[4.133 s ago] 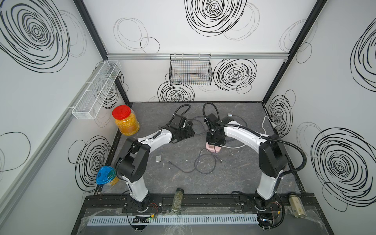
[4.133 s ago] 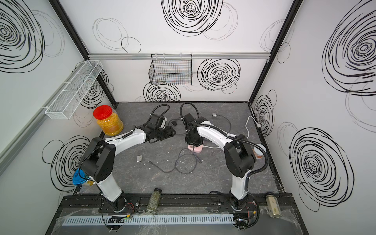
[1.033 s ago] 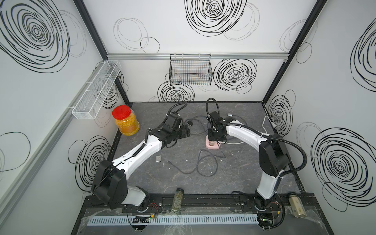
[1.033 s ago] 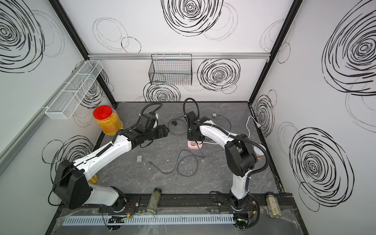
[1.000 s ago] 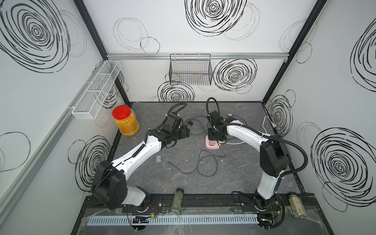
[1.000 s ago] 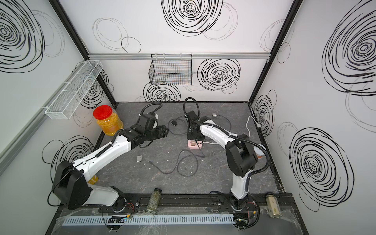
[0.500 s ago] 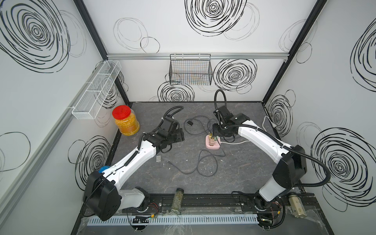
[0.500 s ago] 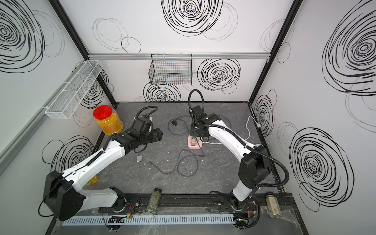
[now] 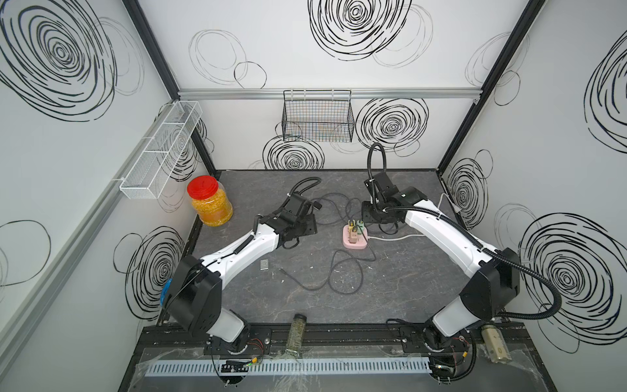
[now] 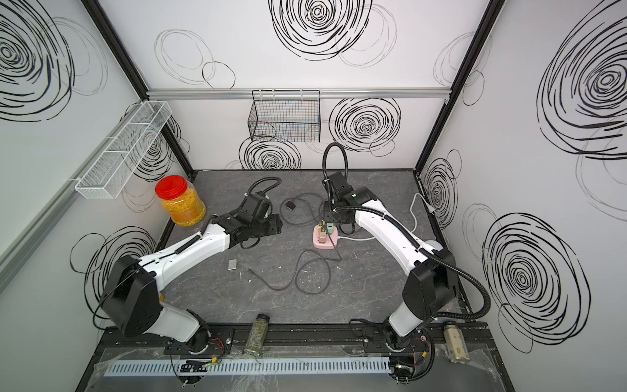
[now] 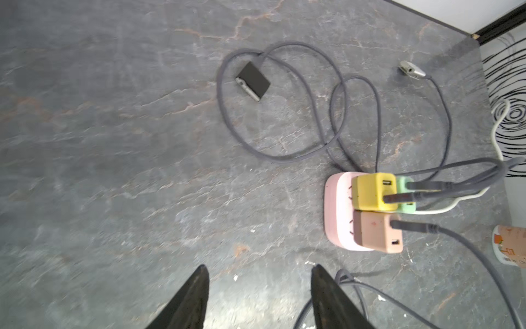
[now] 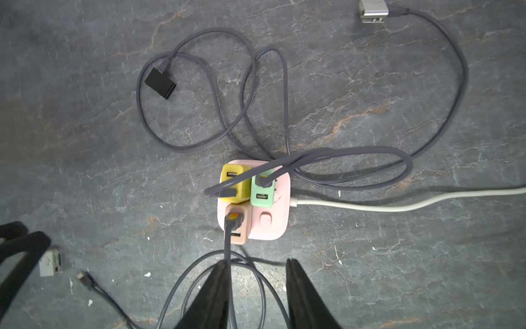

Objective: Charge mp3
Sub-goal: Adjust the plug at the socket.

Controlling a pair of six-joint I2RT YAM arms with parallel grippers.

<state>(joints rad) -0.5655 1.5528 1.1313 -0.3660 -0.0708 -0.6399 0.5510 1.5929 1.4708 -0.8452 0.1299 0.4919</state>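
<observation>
A small, flat, black square mp3 player [image 11: 252, 81] with a silver rim along one edge is shown lying on the dark grey, stone-patterned tabletop [image 11: 113, 148]. It is placed toward the back of the cell, near the left arm's wrist, as marked in a top view [image 10: 290, 205]. Its face is plain.

A thin grey cable [image 12: 182, 147] is joined to one of its edges and is looped loosely over the table toward a rounded pink plastic power strip [image 12: 269, 225], which is set well apart from the player. Three cube-shaped adapters are plugged into the strip: a yellow adapter [image 12: 232, 182], a mint-green adapter [image 12: 263, 189] and a tan adapter [image 12: 239, 228]. Each is fitted with a grey lead, but which one feeds the player cannot be traced through the tangle. A white cord [image 12: 398, 206] is led away from the strip's side, and a small silver clip-like player on a grey cable is seen on the table beyond it.

The left gripper [image 11: 259, 269] is held above bare table with its black fingers spread and nothing between them. The right gripper [image 12: 257, 262] is poised near the tan adapter, its fingers likewise parted. A grey lead is passed beneath them but is not pinched.
</observation>
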